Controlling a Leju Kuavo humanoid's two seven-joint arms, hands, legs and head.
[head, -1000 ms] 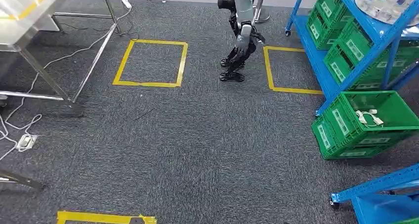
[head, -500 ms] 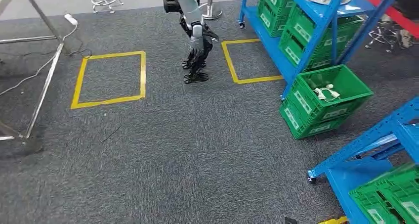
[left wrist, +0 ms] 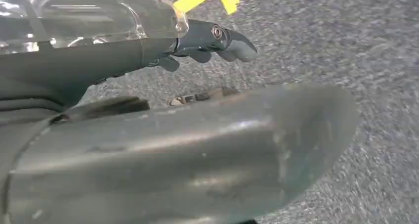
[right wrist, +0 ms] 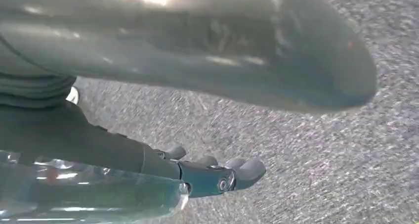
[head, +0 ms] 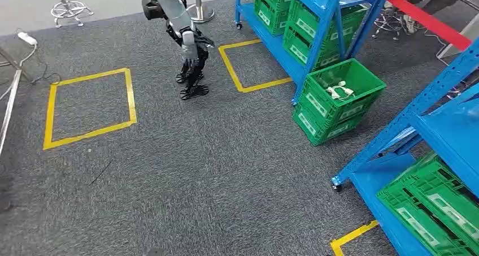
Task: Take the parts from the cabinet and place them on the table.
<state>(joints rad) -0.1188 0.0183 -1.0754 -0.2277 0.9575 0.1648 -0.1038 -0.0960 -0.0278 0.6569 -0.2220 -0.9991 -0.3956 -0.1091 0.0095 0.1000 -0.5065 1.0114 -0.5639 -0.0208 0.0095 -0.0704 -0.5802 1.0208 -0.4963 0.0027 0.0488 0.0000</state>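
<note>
Approach step, judging by the view: robot faces the blue cabinet (head: 316, 35), nothing picked yet. White parts (head: 340, 90) lie in a green crate (head: 316, 106) on the floor beside it. Left hand (left wrist: 212, 41) and right hand (right wrist: 212, 174) hang over carpet, fingers loosely extended, holding nothing. Next: close in, reach for the crate.

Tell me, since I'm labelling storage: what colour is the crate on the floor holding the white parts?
Green crate; the head view shows it best.
</note>
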